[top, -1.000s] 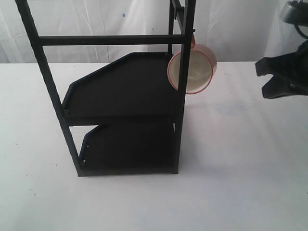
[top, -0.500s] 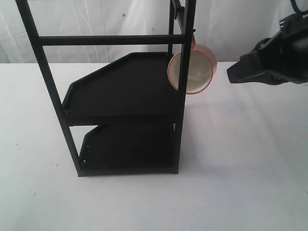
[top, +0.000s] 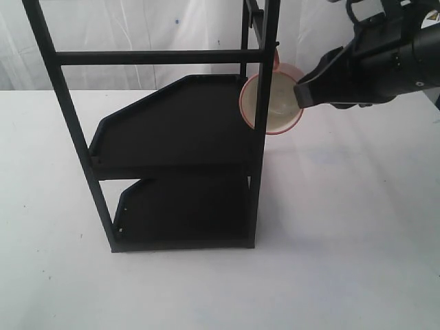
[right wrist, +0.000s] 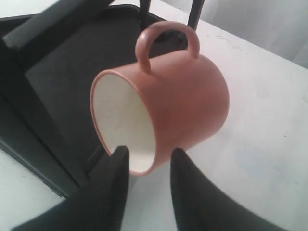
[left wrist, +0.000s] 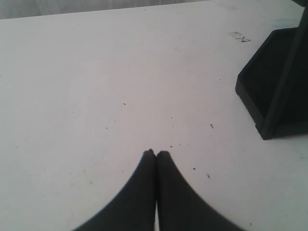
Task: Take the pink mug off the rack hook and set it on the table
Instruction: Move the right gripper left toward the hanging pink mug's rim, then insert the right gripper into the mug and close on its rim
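Note:
The pink mug (top: 276,103) hangs by its handle at the top of the rack's (top: 172,127) right front post, its cream mouth facing the exterior camera. The rack hook itself is hidden by the post and handle. My right gripper (top: 301,93) is at the mug's right edge. In the right wrist view its open fingers (right wrist: 149,153) stand either side of the mug's (right wrist: 187,101) lowest rim, one before the cream inside and one by the pink wall; I cannot tell if they touch. My left gripper (left wrist: 156,153) is shut and empty above the table (left wrist: 96,86).
The rack has two flat black shelves, and its lower corner (left wrist: 269,91) shows in the left wrist view. White table (top: 344,240) spreads in front of and to the right of the rack. A white curtain hangs behind.
My right gripper has moved left from the view's right edge up to the mug. The mug still hangs in the same place. The rack has not moved.

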Action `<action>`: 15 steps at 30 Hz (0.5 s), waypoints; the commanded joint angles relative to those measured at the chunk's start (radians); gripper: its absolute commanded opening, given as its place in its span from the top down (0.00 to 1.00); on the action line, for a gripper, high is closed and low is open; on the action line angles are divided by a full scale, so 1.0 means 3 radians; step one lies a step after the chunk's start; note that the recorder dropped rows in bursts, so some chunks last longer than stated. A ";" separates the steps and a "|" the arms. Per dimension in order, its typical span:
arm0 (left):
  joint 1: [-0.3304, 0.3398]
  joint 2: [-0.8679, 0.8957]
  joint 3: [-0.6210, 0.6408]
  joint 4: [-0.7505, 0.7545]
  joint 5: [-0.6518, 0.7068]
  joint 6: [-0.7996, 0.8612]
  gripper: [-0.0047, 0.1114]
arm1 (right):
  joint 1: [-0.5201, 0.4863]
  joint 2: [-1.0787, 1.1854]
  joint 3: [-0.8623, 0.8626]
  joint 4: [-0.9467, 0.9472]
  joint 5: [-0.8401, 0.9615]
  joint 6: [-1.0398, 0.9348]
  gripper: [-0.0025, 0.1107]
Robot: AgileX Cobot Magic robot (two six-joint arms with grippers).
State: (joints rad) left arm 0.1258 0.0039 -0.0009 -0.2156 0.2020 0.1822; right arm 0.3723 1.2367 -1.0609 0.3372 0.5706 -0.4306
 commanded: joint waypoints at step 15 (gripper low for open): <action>0.0004 -0.0013 0.0003 -0.0029 0.0004 0.0004 0.96 | 0.0019 0.0329 0.0010 0.0084 -0.0338 -0.0049 0.63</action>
State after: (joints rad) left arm 0.1258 0.0039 -0.0009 -0.2156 0.2020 0.1822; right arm 0.3723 1.3300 -1.0609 0.3825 0.4846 -0.4366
